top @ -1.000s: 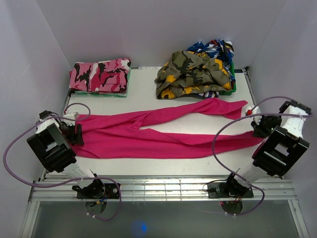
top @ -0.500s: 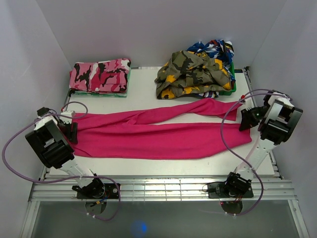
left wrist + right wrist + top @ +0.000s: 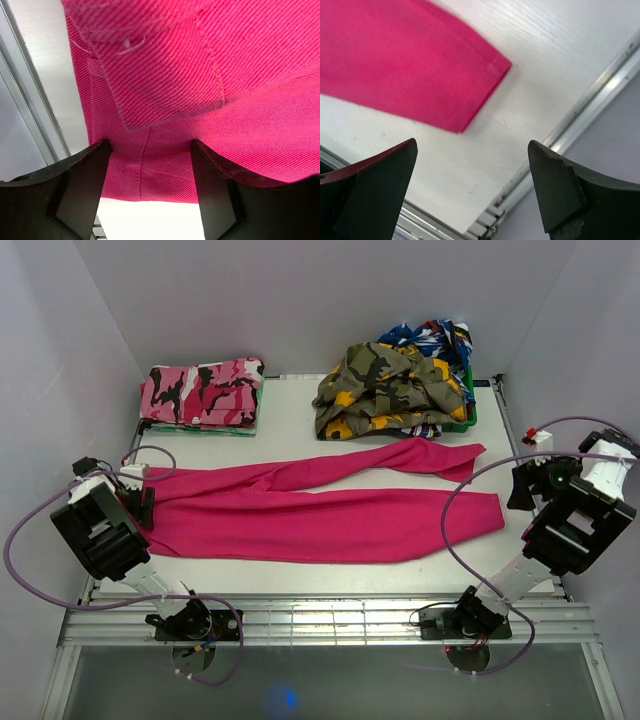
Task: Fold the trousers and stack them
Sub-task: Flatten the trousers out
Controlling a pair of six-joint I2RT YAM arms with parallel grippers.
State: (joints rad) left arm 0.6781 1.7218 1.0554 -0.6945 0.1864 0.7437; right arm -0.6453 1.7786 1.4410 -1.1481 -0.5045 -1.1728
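The magenta trousers (image 3: 320, 515) lie stretched flat across the table, waist at the left and both leg ends at the right. My left gripper (image 3: 148, 502) sits at the waist end. In the left wrist view its jaws (image 3: 150, 145) stand wide apart, with the waistband edge of the trousers (image 3: 200, 75) spanning the gap between them. My right gripper (image 3: 520, 488) hovers just right of the leg ends. It is open (image 3: 472, 144) over bare table with nothing between its fingers, and one leg hem of the trousers (image 3: 395, 55) lies a little ahead of it.
A folded pink camouflage pair (image 3: 203, 393) sits at the back left. An olive-yellow camouflage garment (image 3: 390, 390) is heaped on a green basket with blue clothes (image 3: 435, 337) at the back right. The table's metal rail (image 3: 590, 105) and white walls are close on the right.
My right gripper has opened, let go of the leg end and drawn back to the right. The leg ends now lie flat. The left gripper has hardly moved.
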